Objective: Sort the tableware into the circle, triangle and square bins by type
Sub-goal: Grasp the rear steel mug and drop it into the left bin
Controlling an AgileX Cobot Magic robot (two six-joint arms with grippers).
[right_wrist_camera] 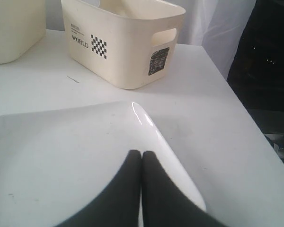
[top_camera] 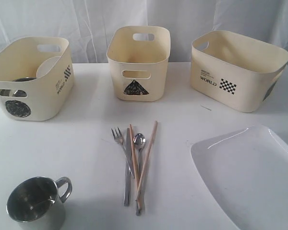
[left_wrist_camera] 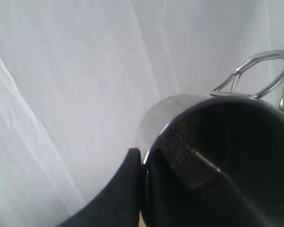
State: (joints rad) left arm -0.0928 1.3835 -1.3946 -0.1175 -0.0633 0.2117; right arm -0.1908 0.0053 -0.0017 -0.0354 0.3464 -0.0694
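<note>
The left gripper (left_wrist_camera: 154,161) is closed on the rim of a steel mug (left_wrist_camera: 173,109): one dark finger (left_wrist_camera: 128,189) is pressed against the outer wall and the other is seen inside the cup, with the wire handle on the far side. In the exterior view another steel mug (top_camera: 36,203) is placed at the near left edge of the white table (top_camera: 91,124). The right gripper (right_wrist_camera: 141,153) is fully closed, with its two fingers pressed together and nothing held between them, above the edge of the large white plate (right_wrist_camera: 61,156), which lies at the near right of the table (top_camera: 249,172). Along the back, the circle bin (top_camera: 12,108) is set on the left, the triangle bin (top_camera: 133,88) in the middle and the square bin (top_camera: 227,86) on the right. A steel vessel (top_camera: 21,79) and a white saucer (top_camera: 50,64) are contained in the circle bin. A fork (top_camera: 118,136), knife (top_camera: 127,172), spoon (top_camera: 139,140) and chopsticks (top_camera: 148,153) are laid together in front of the triangle bin.
</note>
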